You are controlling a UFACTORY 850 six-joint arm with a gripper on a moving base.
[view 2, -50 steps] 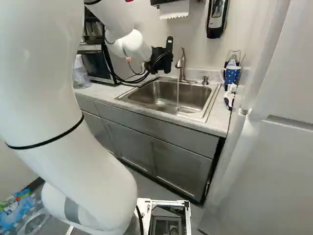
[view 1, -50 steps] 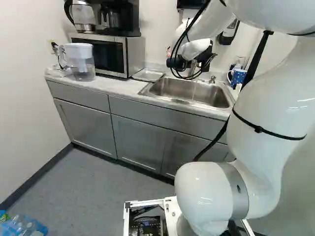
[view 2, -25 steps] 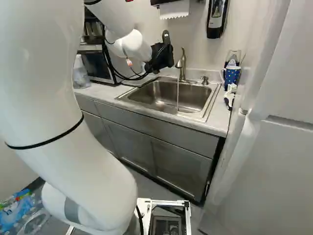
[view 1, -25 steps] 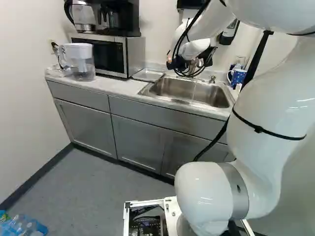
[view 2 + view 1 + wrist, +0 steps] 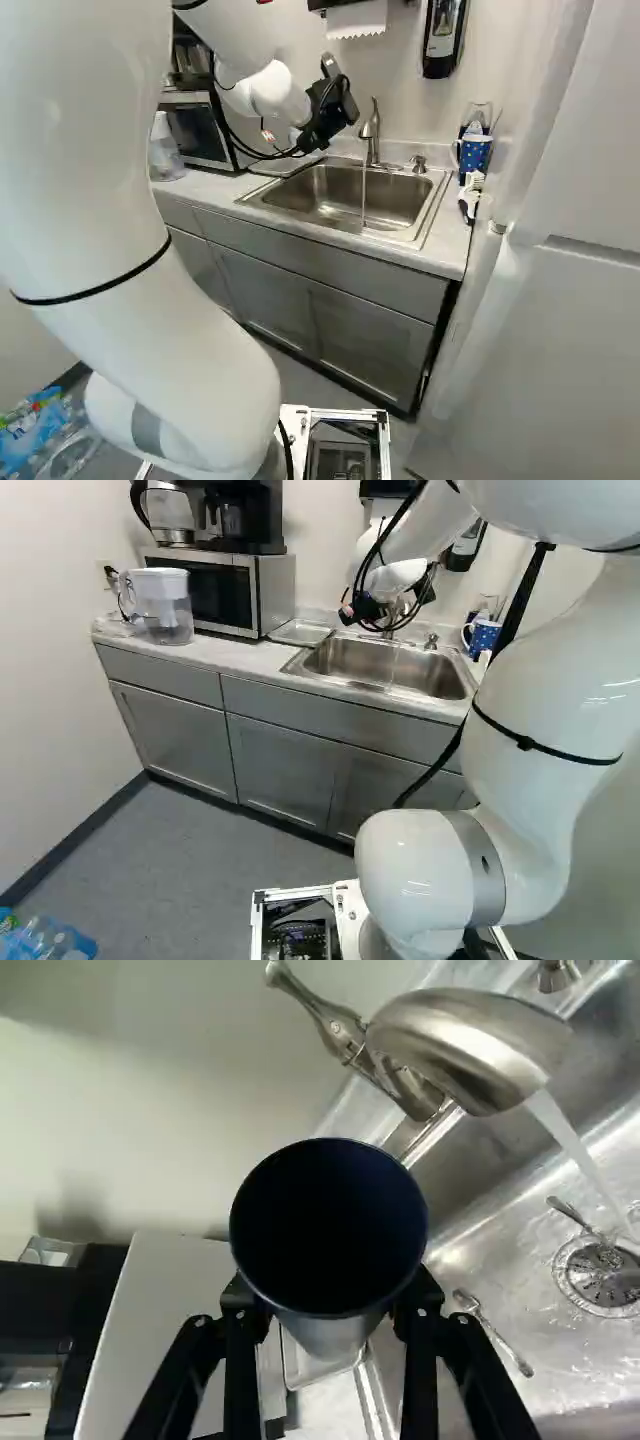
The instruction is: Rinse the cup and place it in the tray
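My gripper hangs above the left back part of the sink, left of the faucet, in the right base view. From the wrist, the gripper is shut on the cup, a finger on either side; the cup's dark round mouth faces the camera. Beside it, apart, is the faucet head, pouring a thin stream into the sink and not into the cup. The shallow tray lies on the counter between microwave and sink. The cup cannot be made out clearly in the base views.
Left of the tray stand a microwave and a water pitcher. A dotted blue mug and a brush are right of the sink. Two spoons, one nearer the gripper, lie in the basin. A soap dispenser hangs on the wall.
The gripper has tilted and turned at the wrist beside the faucet, its upper end swinging leftward in the right base view. The base has stayed put, and the water keeps running.
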